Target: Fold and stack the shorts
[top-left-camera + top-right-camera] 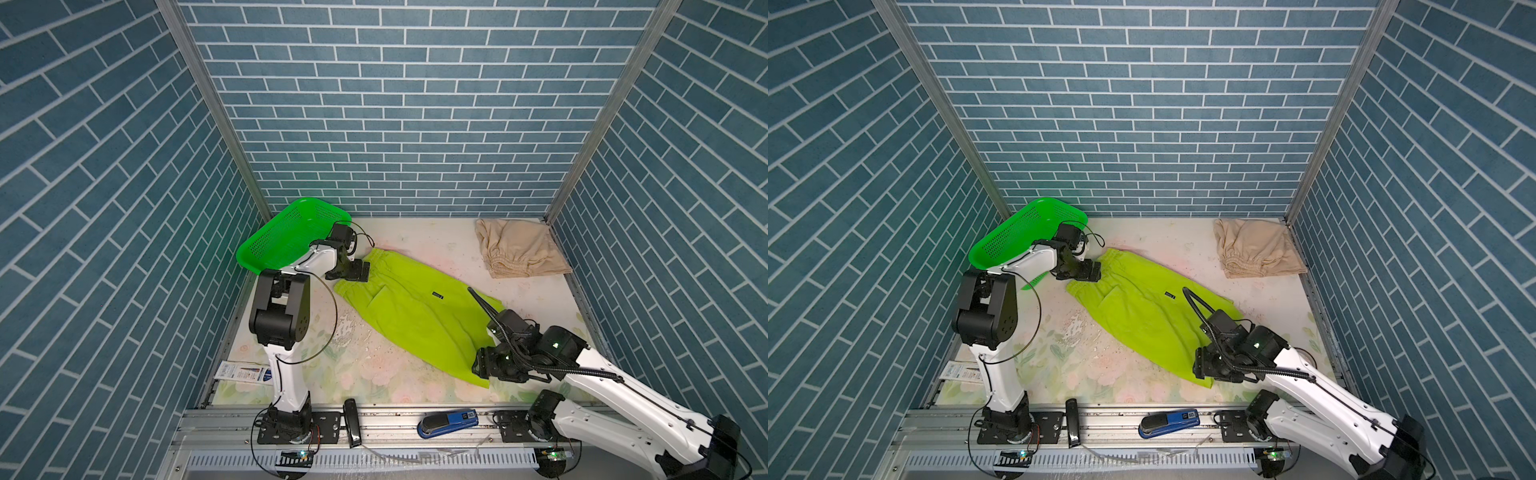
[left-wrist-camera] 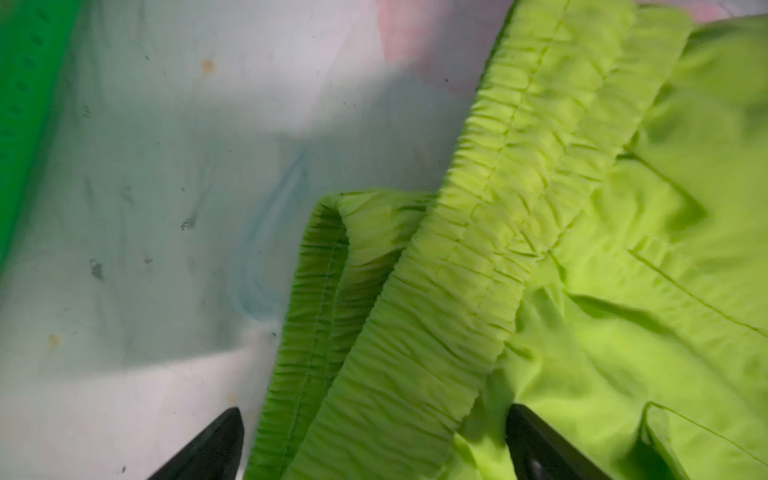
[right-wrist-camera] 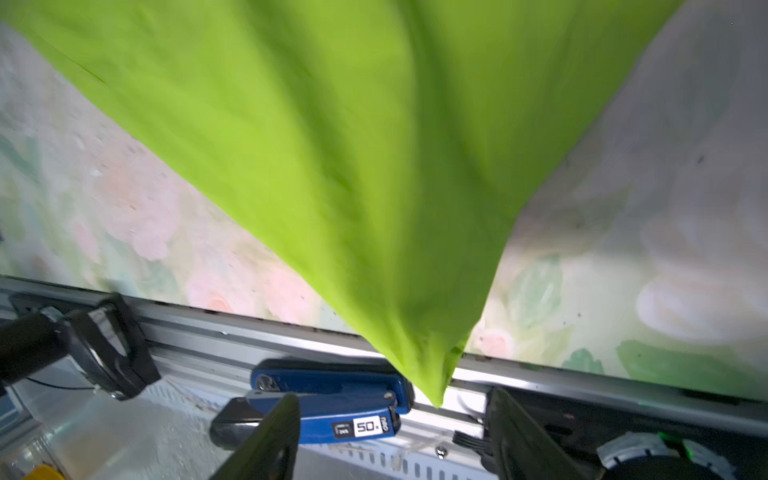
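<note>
Now: lime pair flat, folded in half lengthwise

Lime shorts (image 1: 409, 320) lie diagonally on the table (image 1: 415, 245). Beige shorts (image 1: 519, 249) look folded in the far right corner, well apart. L gripper (image 1: 353, 272) is released, jaws wide either side of the waistband (image 2: 478, 232). R gripper (image 1: 478, 368) is unclenched too, with the near hem corner between its jaws, not pinched. Step, I'd judge: lengthwise fold done. Next needs both to pinch edges & fold across, then stack w/ the beige.
</note>
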Available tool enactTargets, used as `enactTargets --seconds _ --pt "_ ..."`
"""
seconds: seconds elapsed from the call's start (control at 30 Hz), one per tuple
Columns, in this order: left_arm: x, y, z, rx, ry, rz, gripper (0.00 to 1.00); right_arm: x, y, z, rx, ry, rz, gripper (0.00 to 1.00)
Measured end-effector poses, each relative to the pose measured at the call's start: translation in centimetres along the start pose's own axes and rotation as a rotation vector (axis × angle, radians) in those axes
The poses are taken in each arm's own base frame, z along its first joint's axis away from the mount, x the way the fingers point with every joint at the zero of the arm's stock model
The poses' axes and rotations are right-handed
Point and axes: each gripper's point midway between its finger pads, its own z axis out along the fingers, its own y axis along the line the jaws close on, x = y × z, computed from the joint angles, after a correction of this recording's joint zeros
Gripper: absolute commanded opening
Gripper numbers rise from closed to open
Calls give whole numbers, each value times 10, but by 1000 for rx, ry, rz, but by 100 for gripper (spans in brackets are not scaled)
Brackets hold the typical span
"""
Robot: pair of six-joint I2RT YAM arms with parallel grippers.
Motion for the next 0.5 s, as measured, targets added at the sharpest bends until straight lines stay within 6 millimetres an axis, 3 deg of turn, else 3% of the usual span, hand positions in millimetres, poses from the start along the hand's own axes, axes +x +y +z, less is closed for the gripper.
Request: enactTargets --seconds 0.17,0.33,0.43,0.5 --pt "-22 -9 -28 29 -60 -2 100 -39 -9 -4 45 -159 34 79" --pt "-66 -22 -56 69 -170 44 100 -75 -48 14 117 -265 164 83" --pt "-96 -30 -56 90 -217 74 100 -94 -72 21 128 -311 251 83" --pt "-103 -32 -46 99 -218 87 100 -106 -83 29 139 -320 286 84"
